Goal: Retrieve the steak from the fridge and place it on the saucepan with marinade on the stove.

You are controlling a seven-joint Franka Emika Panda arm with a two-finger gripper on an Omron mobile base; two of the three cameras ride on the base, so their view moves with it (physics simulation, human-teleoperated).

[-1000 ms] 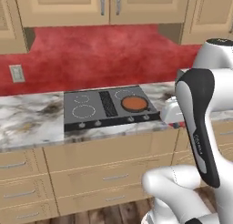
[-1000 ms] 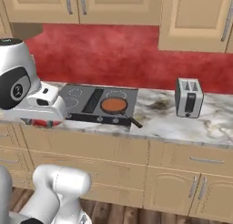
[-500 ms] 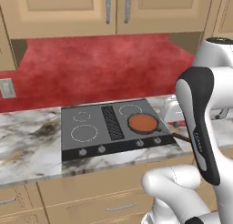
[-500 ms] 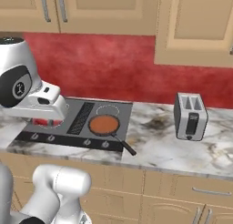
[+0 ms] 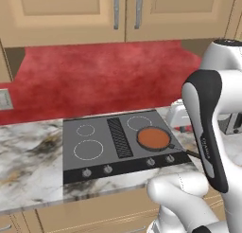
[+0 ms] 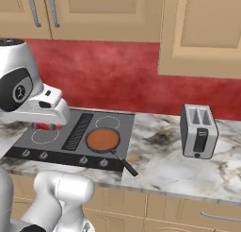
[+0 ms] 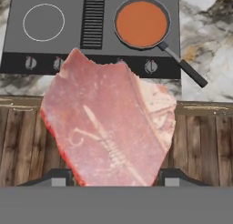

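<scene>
Carrying the meat to the pan is the job right now. Biggest is the counter [image 6: 164, 165], a marbled top with red wall behind it. Set into it is the stove [image 5: 94, 154], flat and dark with white rings and a black grille in the middle. A toaster [image 6: 199, 130] stands well apart to the right. The saucepan [image 7: 142, 23] sits on the front right ring, and its thin dark handle sticks out over the stove's edge toward the front. Inside it the marinade [image 6: 103, 139] is smooth and orange-brown.

The steak [image 7: 109, 127] is pink-red and hangs in the claw [image 7: 109, 177], whose two tips pinch its near end. In the hand view it hangs in front of the counter's front edge, above the wood floor, not over the pan yet.

To do this well, I think the arm should bring the meat forward until it is right over the orange circle, go down low, and only then let go, so nothing splashes. It should keep clear of the handle.
</scene>
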